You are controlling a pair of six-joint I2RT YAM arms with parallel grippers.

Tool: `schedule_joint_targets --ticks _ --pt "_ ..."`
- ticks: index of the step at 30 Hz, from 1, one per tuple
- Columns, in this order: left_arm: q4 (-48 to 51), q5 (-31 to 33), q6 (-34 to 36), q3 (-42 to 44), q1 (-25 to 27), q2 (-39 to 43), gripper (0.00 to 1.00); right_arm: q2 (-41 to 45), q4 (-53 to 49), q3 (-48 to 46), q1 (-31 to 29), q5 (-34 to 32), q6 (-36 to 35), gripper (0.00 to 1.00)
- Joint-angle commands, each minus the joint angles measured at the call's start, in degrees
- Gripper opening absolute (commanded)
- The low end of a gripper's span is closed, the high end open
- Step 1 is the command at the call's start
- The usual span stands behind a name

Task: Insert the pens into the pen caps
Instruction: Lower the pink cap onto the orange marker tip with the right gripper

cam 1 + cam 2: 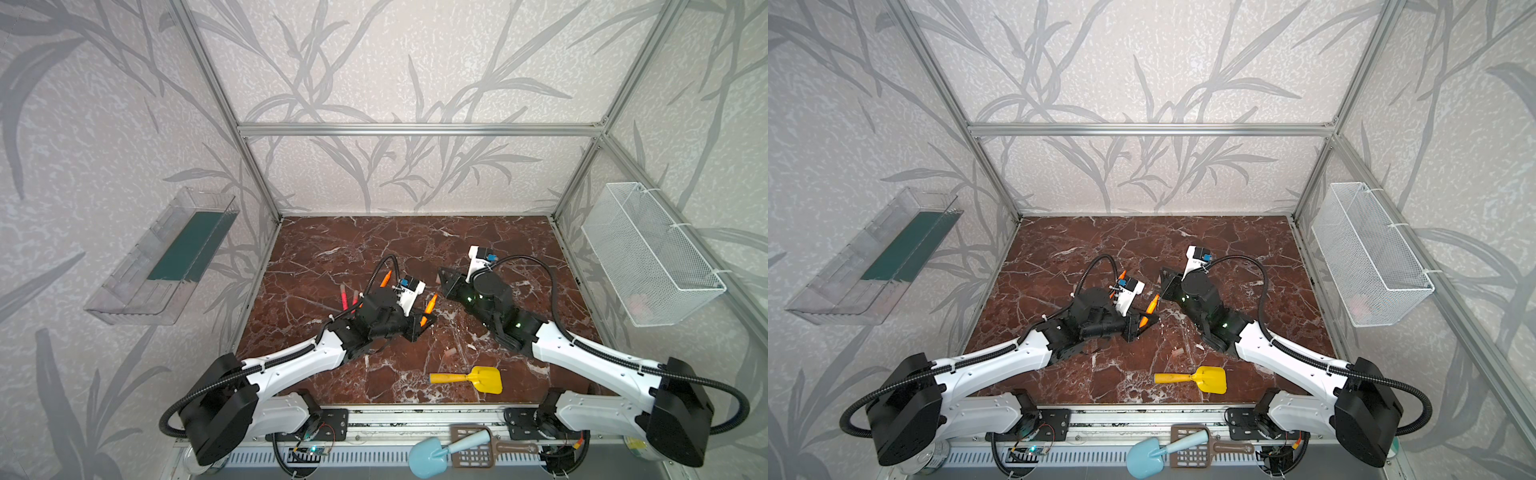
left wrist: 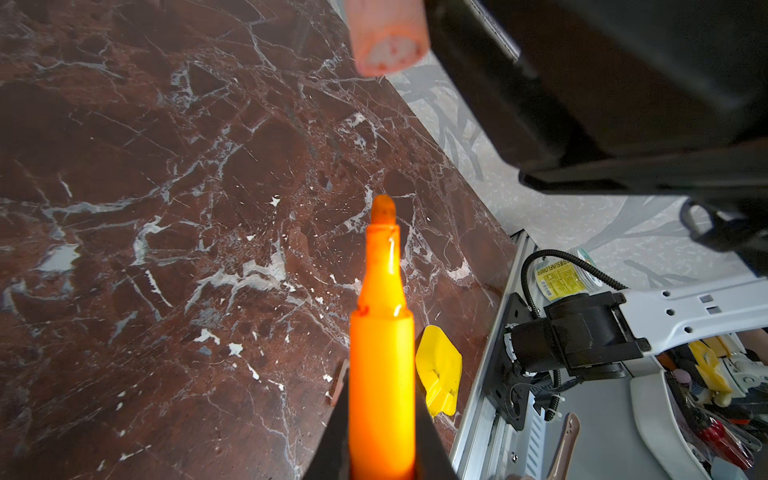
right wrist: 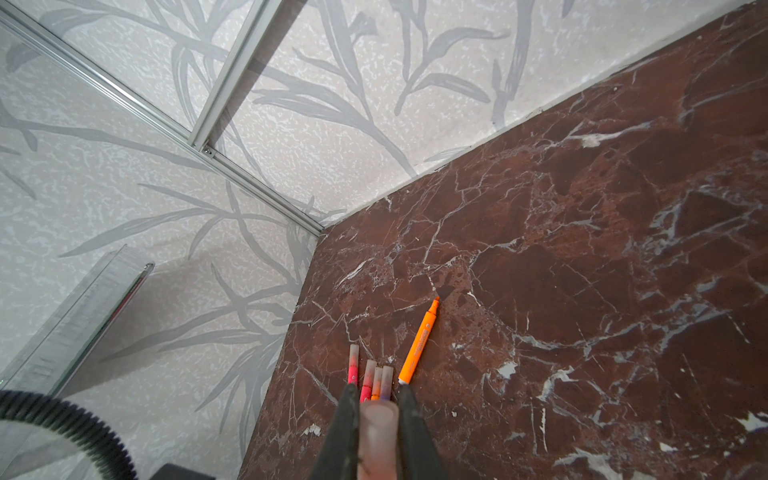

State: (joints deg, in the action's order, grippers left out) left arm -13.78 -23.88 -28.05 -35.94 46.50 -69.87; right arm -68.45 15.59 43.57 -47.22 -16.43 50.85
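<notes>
Near edge of the marble table point(image 1: 415, 241): a yellow toy shovel point(image 1: 469, 379), no part of the job. Just beyond it, toward the middle, lies one small pale tube that looks like a loose cap point(image 1: 1179, 352), on its own.

Mid-table: the left gripper point(image 2: 381, 415) is clenched on an orange pen point(image 2: 382, 353). The barrel sits between the jaws and the bare tip points out toward the right arm. The right gripper point(image 3: 376, 401) is a little farther and to the right, clamped on a translucent pen cap point(image 3: 376, 432). In the left wrist view the cap's open mouth faces the pen tip, roughly ahead of it and clearly apart.

Step in hand, as I read it: bringing pen and cap together in the air, not yet mated. The next move calls for setting the cap's mouth on the pen's axis, then a straight push along it. A skewed approach would likely catch the tip on the rim or twist the cap in the jaws.

Left and a little farther: four capped pens point(image 3: 369, 380) lie side by side, two pink-red, one orange and one purple. Their near ends are hidden behind the right gripper's fingers. Near them on the right lies one bare orange pen point(image 3: 419, 343), tip pointing far.

Count:
- Pens: six. Four capped, one held, one bare on the table.
- Caps: four fitted, one held, one seemingly loose.
</notes>
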Motion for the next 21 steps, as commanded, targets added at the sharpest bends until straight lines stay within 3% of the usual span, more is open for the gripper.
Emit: schedule_joint_targets --ticks 1,21 --pt "-1.17 1.72 0.95 0.61 0.26 1.82 0.00 0.95 2.53 -1.83 -0.58 -0.32 2.18 0.08" --pt "-0.72 2.43 1.16 0.48 0.26 1.66 0.00 2.48 5.21 -5.83 -3.34 0.90 5.20 0.07"
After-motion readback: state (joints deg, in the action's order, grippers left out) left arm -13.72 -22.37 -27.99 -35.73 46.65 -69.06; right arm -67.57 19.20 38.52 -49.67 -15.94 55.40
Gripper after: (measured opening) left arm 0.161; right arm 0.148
